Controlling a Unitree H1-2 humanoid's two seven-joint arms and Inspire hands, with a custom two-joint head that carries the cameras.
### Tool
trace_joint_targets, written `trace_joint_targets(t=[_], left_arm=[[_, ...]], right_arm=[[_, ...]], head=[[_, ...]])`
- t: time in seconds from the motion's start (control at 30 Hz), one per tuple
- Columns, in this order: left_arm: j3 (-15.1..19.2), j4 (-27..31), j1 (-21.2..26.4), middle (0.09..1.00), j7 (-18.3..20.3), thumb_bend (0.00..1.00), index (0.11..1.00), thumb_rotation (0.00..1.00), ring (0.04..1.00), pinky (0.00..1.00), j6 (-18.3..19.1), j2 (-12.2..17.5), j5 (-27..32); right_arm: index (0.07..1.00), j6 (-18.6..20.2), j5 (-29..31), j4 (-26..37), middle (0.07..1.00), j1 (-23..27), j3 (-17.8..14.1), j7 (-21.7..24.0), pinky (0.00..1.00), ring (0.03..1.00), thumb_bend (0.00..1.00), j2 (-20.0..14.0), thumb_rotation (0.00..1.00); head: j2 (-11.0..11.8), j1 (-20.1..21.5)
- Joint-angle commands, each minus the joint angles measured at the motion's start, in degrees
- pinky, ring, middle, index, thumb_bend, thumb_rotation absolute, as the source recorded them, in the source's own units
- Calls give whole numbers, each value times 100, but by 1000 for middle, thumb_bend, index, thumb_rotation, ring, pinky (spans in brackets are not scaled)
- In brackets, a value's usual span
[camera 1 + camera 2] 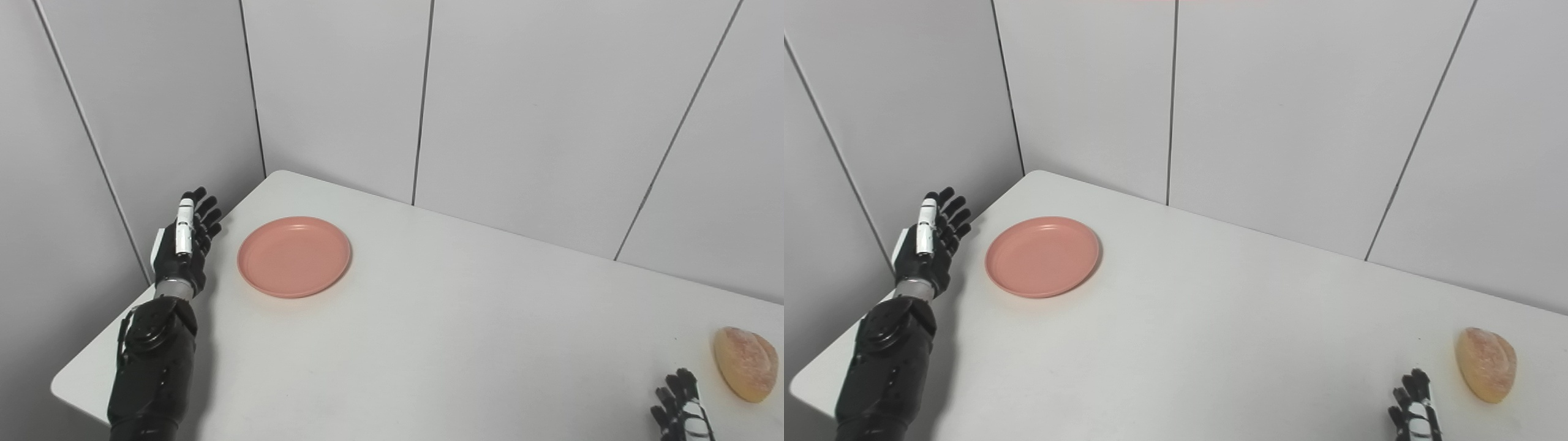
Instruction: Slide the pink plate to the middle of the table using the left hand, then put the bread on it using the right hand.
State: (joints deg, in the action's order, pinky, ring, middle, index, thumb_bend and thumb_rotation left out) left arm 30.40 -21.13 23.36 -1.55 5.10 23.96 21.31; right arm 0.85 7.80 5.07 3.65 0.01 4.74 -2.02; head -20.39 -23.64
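A round pink plate (294, 256) lies flat and bare near the table's far left corner. My left hand (184, 242) is raised just left of it, at the table's left edge, open with fingers spread and a small gap to the rim. A golden bread roll (746, 362) rests near the right edge of the table. My right hand (680, 409) shows at the bottom right, fingers apart and holding nothing, a short way left of the bread.
The white table (465, 331) stands in a corner of grey panelled walls (502, 104). Its left edge runs close to the side wall behind my left hand. Bare tabletop stretches between the plate and the bread.
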Motion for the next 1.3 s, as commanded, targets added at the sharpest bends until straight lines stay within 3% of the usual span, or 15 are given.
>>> trace_joint_targets(t=[0.0,0.27,0.63,1.27], left_arm=[[30,58,133,908,-19,298,886,1000,913,938,-324,112,7],[3,-137,124,928,116,286,908,1000,932,952,-380,107,126],[-128,-344,157,914,104,296,894,1000,913,890,-441,14,128],[-552,-561,334,906,126,313,885,1000,904,899,-387,-123,66]], right_arm=[[1000,-31,42,217,1000,68,-33,32,1000,997,104,-30,1000],[1000,-24,36,190,999,87,-34,38,1000,994,109,-50,1000],[1000,-9,88,198,1000,91,-36,68,1000,999,103,-58,1000],[1000,4,-33,275,997,78,-8,24,1000,990,94,-34,1000]], head=[[-10,0],[-16,26],[-30,20],[-80,91]])
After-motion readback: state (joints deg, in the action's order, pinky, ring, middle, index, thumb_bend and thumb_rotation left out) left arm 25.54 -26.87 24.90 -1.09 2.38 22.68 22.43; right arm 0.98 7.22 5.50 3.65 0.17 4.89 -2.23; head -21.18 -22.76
